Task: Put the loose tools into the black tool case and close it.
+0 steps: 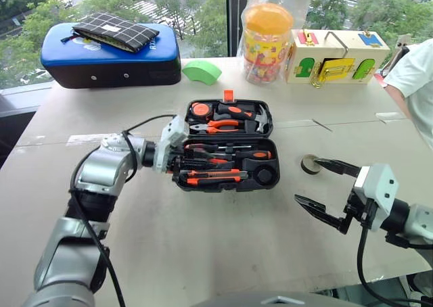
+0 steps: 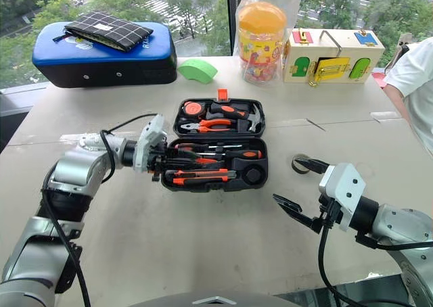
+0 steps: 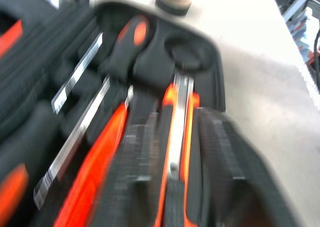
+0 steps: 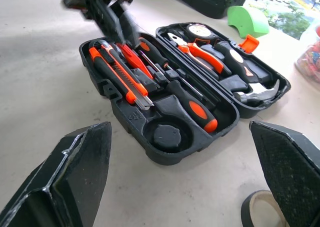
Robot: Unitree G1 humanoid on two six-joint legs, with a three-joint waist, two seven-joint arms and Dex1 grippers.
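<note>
Your black tool case [image 1: 229,145] lies open in the middle of the worktop [image 1: 203,246], lid tipped back toward the window with its orange clasp tab [image 1: 229,95] standing up at the far rim. In the near half you can see the orange-black cutter [image 4: 119,73] along the front edge, a slim orange screwdriver [image 4: 134,60] behind it, and a black-and-orange screwdriver [image 4: 187,105] toward the right end beside a round recess [image 4: 166,135]. Your left claw [image 1: 177,163] is at the case's left end, its fingers parted and reaching in over the cutter's handle end; you cannot tell whether it grips anything. The tape ring [image 1: 310,163] sits on the worktop just right of the case. Your right claw [image 1: 325,190] hovers near it, fingers spread wide and holding nothing.
</note>
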